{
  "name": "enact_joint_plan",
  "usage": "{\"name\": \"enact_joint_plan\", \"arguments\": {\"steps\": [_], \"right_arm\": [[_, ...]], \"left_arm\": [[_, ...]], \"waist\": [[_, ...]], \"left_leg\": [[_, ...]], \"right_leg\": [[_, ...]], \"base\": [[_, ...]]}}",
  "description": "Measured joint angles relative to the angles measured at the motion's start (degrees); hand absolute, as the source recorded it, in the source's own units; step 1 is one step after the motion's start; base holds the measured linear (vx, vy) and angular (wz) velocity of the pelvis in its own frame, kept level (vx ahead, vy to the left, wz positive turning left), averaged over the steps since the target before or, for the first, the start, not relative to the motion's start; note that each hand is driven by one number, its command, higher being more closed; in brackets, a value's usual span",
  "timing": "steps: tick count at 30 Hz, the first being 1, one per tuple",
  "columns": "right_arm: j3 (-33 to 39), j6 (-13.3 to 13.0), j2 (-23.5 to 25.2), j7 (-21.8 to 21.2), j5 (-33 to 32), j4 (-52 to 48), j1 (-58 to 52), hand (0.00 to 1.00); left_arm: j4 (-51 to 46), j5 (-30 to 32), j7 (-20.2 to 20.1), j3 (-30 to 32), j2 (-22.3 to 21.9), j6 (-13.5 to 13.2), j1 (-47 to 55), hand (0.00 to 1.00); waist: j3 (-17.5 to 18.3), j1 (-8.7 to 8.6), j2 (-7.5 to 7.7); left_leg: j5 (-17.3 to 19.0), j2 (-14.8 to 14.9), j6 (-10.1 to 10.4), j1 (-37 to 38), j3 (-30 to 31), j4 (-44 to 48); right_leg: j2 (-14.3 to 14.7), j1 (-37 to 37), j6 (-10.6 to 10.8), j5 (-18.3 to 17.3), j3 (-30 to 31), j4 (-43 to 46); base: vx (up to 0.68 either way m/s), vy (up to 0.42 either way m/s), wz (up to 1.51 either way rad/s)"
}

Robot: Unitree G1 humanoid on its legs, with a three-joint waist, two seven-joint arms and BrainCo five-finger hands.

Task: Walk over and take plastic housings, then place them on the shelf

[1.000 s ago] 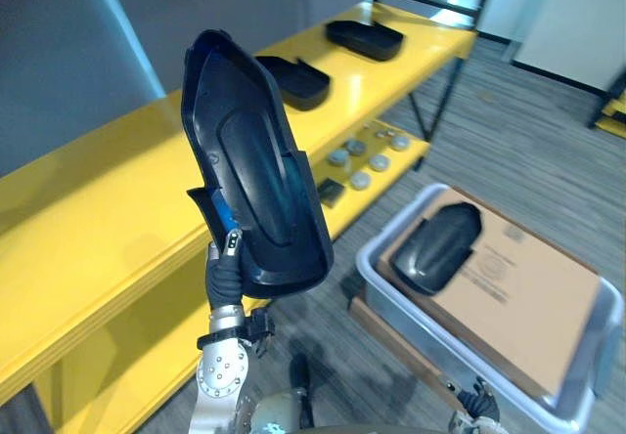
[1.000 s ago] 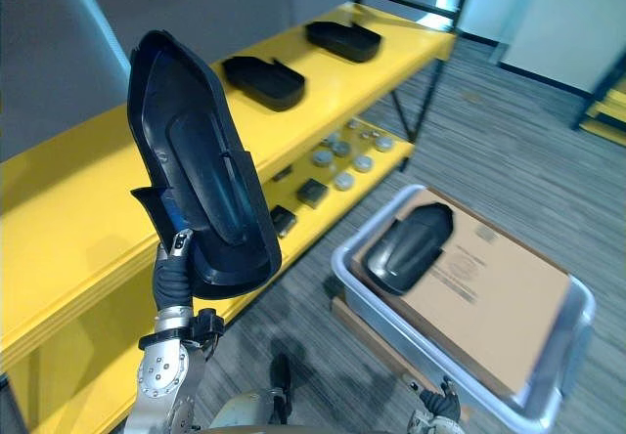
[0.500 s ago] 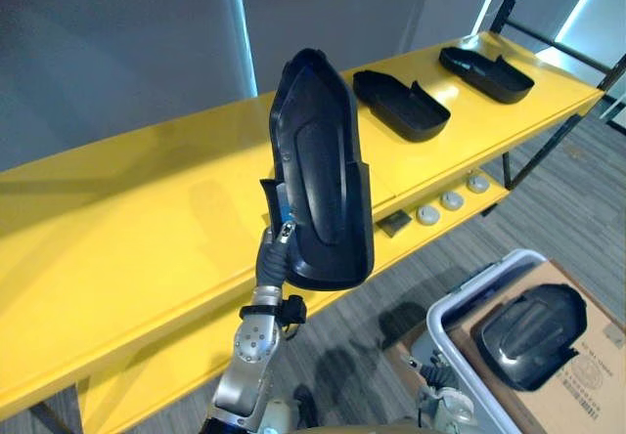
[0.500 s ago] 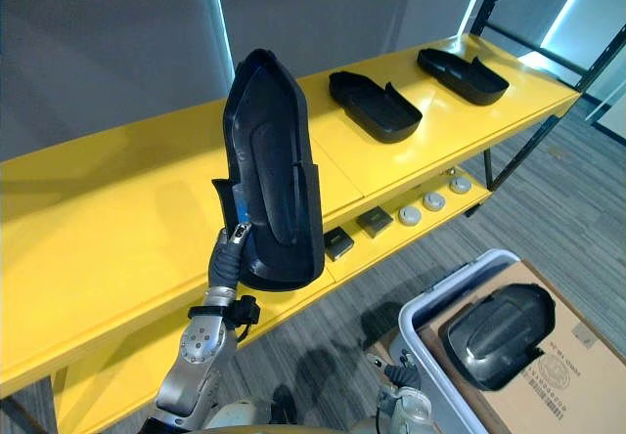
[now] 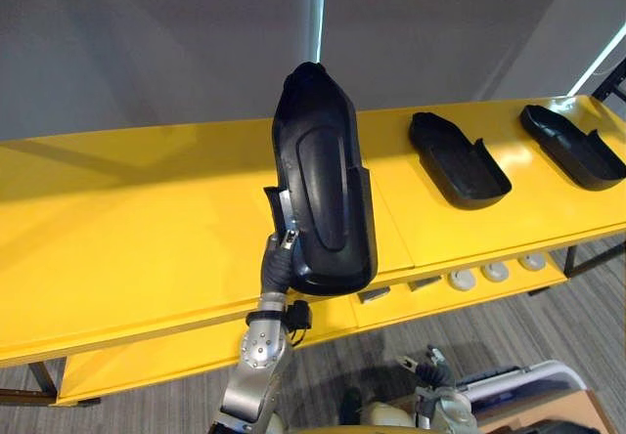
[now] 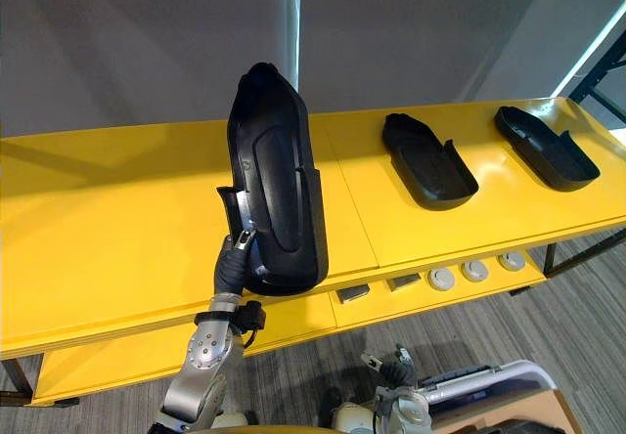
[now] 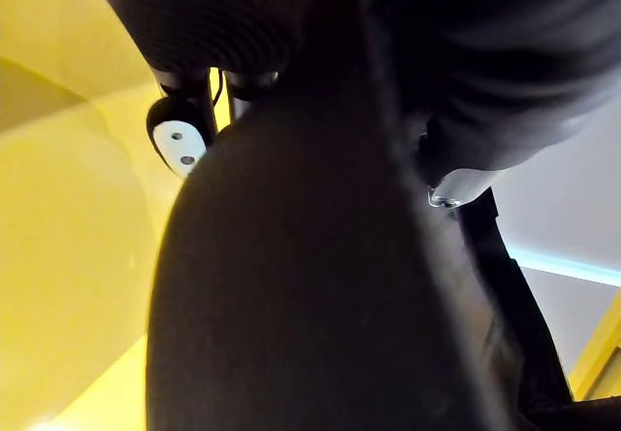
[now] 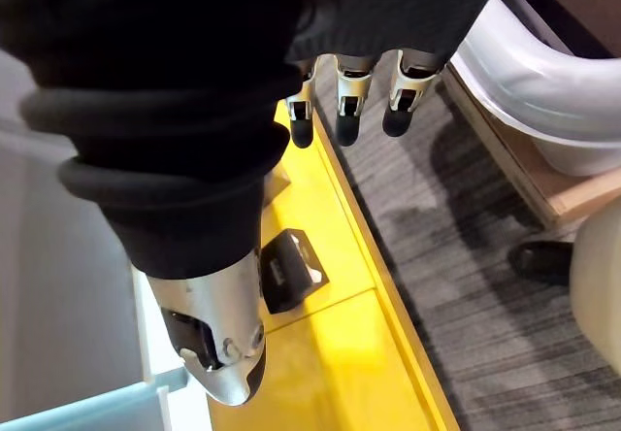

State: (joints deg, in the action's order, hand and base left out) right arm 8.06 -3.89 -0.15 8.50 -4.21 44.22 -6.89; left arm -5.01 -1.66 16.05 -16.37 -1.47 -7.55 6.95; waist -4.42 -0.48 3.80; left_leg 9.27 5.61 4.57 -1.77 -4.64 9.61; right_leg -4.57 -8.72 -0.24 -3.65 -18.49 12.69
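As the robot has turned to face the rack, the whole view has swung: the yellow shelf [image 5: 127, 229], which ran off at a slant a second ago, now lies square across the eye views. The cardboard sheet with its spare housing has slid partly out of sight, leaving an edge of each in a corner of the grey bin [image 6: 469, 380] low on the right. The left hand [image 5: 277, 270] still has its fingers curled round the lower edge of the black plastic housing [image 5: 323, 199], held upright above the shelf's front edge and not yet resting on it. Two more housings [image 5: 458, 158] [image 5: 572, 146] already lie on the shelf to the right. The right hand [image 8: 347, 106] hangs low with relaxed, straight fingers, holding nothing. The walk seems finished, so lowering the housing onto the bare shelf is probably next.
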Motion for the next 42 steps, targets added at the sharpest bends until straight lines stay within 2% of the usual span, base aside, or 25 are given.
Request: {"name": "enact_joint_plan", "arguments": {"steps": [4, 8, 12, 20, 21, 23, 29, 36, 38, 42], "right_arm": [[-0.3, 0.0, 0.3, -0.3, 0.3, 0.1, 0.0, 0.00], [-2.4, 0.0, -0.3, -1.2, 0.5, 0.5, 0.8, 0.00], [-2.4, 0.1, -0.3, -1.3, 1.6, 1.6, 1.4, 0.00], [-2.5, 0.2, -1.7, -1.4, 2.6, 1.6, 0.7, 0.00], [-2.5, 0.2, -1.6, -1.4, 2.6, 1.6, 0.8, 0.00], [-2.5, 0.2, -1.6, -1.8, 2.6, 1.5, 0.8, 0.00], [-2.5, 0.1, -1.6, -2.6, 2.6, 1.5, 0.8, 0.00], [-2.4, 0.2, -1.6, -2.8, 2.6, 1.5, 1.1, 0.00], [-2.4, 0.2, -1.5, -3.3, 2.6, 1.5, 1.6, 0.00], [-2.4, 0.2, -1.5, -3.6, 2.6, 1.5, 2.1, 0.00]], "left_arm": [[6.7, 1.5, 1.8, 4.3, 0.7, 2.0, -3.6, 1.00], [12.2, 2.9, 5.8, 9.3, 2.1, 2.9, -9.8, 1.00], [16.9, 4.3, 8.2, 12.6, 3.0, 4.5, -14.2, 1.00], [22.4, 4.6, 10.3, 16.6, 4.1, 6.2, -19.5, 1.00], [22.7, 4.6, 10.4, 17.1, 4.2, 6.4, -19.7, 0.00], [23.0, 4.6, 10.6, 17.8, 4.6, 6.5, -20.0, 0.00], [27.2, 4.5, 12.5, 19.4, 4.6, 7.3, -24.5, 0.00], [28.7, 2.1, 14.3, 20.9, 4.5, 7.3, -26.5, 0.00], [28.7, 1.3, 14.6, 21.6, 4.7, 7.2, -26.8, 0.00], [29.2, -1.1, 15.4, 22.3, 4.9, 7.2, -26.9, 0.00]], "waist": [[0.3, -0.43, -0.16], [0.8, -1.33, -0.67], [0.9, -1.95, -0.97], [1.2, -4.16, -0.65], [1.3, -4.39, -0.49], [1.4, -5.05, -0.35], [1.5, -5.20, -0.24], [1.6, -5.85, -0.25], [1.6, -6.59, -0.25], [1.6, -6.63, -0.25]], "left_leg": [[-1.7, -0.5, -0.7, 1.9, 0.1, -2.9], [-4.1, -1.8, -1.6, 0.4, 0.2, -5.0], [-5.7, -2.9, -1.7, -0.1, 0.1, -6.8], [-7.7, -3.6, -0.8, 0.2, 0.2, -10.6], [-7.7, -3.6, -0.7, 0.5, 0.2, -11.5], [-7.8, -3.6, -0.5, 0.6, 0.1, -11.9], [-8.3, -3.8, -0.1, 1.5, 0.0, -12.9], [-8.9, -4.3, -1.0, 2.7, 0.0, -13.4], [-8.9, -4.5, -1.1, 2.8, 0.0, -13.4], [-8.6, -4.6, -1.5, 3.9, -0.1, -13.3]], "right_leg": [[0.5, 2.9, -0.2, 2.2, -0.3, -5.0], [0.5, 3.5, 0.2, 7.2, -0.1, -11.7], [0.4, 3.6, 0.4, 10.6, 0.9, -15.6], [0.4, 3.0, 0.9, 12.1, 1.7, -18.6], [0.5, 2.9, 0.9, 12.1, 2.1, -18.6], [0.5, 2.7, 0.9, 12.1, 2.3, -18.6], [0.6, 2.7, 1.5, 12.6, 3.0, -18.6], [0.5, 3.4, 1.2, 12.8, 3.4, -18.6], [0.3, 3.5, 1.3, 13.0, 3.5, -18.7], [0.3, 4.5, 1.4, 13.0, 4.0, -18.7]], "base": [[-0.01, 0.011, 0.05], [-0.10, 0.043, 0.01], [-0.13, 0.033, -0.07], [-0.09, 0.000, -0.04], [-0.03, 0.003, -0.10], [-0.01, 0.007, -0.06], [0.02, 0.020, -0.06], [0.06, 0.043, -0.03], [0.03, 0.042, -0.02], [0.01, 0.036, -0.05]]}}
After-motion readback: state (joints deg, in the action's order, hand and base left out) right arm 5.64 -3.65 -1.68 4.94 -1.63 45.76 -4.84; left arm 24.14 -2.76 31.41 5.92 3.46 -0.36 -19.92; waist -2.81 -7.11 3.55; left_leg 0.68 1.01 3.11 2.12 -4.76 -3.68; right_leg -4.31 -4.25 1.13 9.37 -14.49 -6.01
